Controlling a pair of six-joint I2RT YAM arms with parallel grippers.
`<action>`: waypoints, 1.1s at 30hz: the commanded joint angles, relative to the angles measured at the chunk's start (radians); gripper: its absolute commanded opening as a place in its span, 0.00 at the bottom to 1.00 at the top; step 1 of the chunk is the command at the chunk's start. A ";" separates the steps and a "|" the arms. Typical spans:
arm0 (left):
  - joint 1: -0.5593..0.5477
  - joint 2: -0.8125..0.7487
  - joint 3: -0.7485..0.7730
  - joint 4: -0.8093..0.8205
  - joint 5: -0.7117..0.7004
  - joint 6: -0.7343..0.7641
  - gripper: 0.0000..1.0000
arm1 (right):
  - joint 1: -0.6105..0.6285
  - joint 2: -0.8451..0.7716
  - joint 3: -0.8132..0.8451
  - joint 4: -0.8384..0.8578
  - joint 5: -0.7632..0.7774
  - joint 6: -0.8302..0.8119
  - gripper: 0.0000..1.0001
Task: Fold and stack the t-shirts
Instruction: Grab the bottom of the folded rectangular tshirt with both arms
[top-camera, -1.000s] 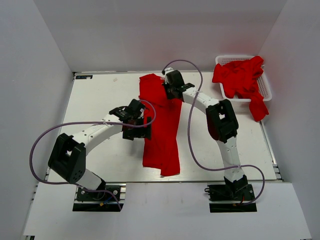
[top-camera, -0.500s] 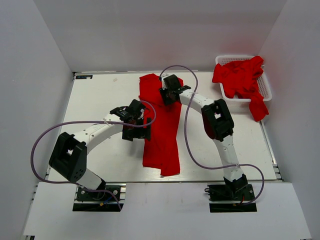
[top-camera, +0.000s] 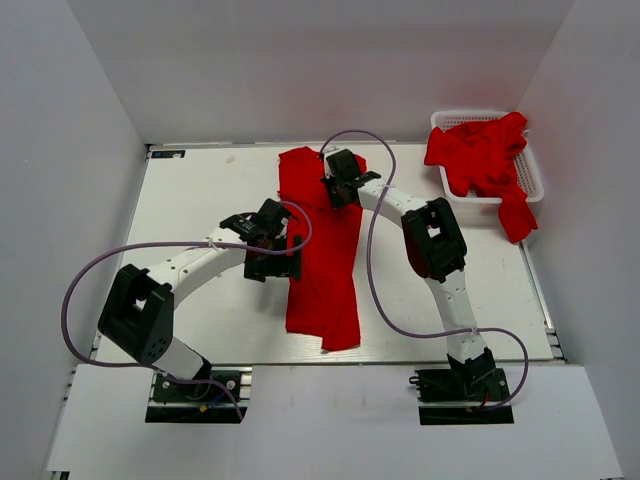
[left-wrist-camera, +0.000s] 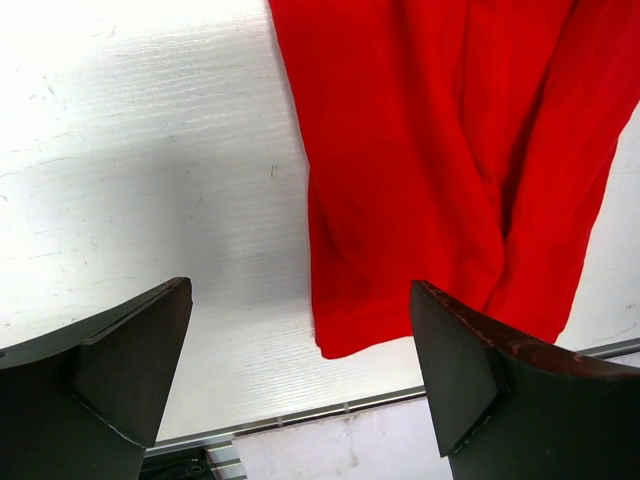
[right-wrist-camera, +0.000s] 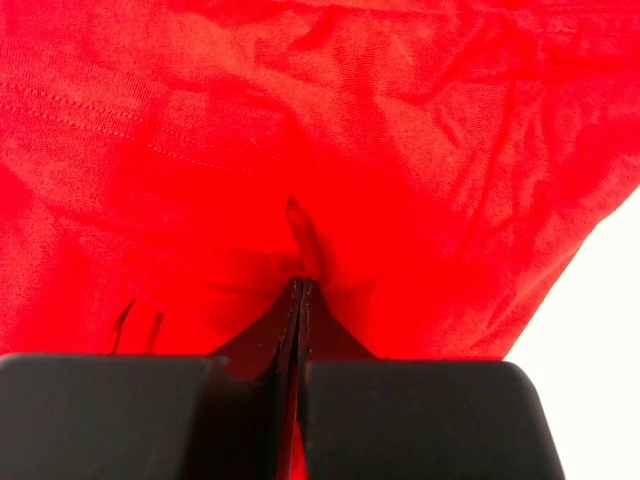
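Right gripper (right-wrist-camera: 300, 285) clenched on a thin pinch of the shirt (top-camera: 322, 260) lying lengthwise on the white table (top-camera: 200, 190), left gripper (left-wrist-camera: 300, 350) spread wide beside its edge: so slight a hold may slip when pulled, between white walls (top-camera: 300, 70), basket (top-camera: 535, 175) far right.

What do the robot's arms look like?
The left arm and right arm are white tubes with chunky black joints. A thin purple cable loops along each. The left pincer and right pincer are black, with wedge-shaped fingers.
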 joint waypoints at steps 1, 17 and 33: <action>0.006 -0.017 0.014 0.007 -0.011 0.007 1.00 | -0.003 -0.060 0.016 0.076 0.065 0.017 0.00; 0.006 0.055 0.051 0.026 -0.011 0.016 1.00 | -0.009 -0.087 0.058 0.088 0.093 0.016 0.00; -0.005 0.143 -0.038 0.153 0.136 0.047 1.00 | -0.017 -0.074 0.127 0.096 0.180 0.084 0.00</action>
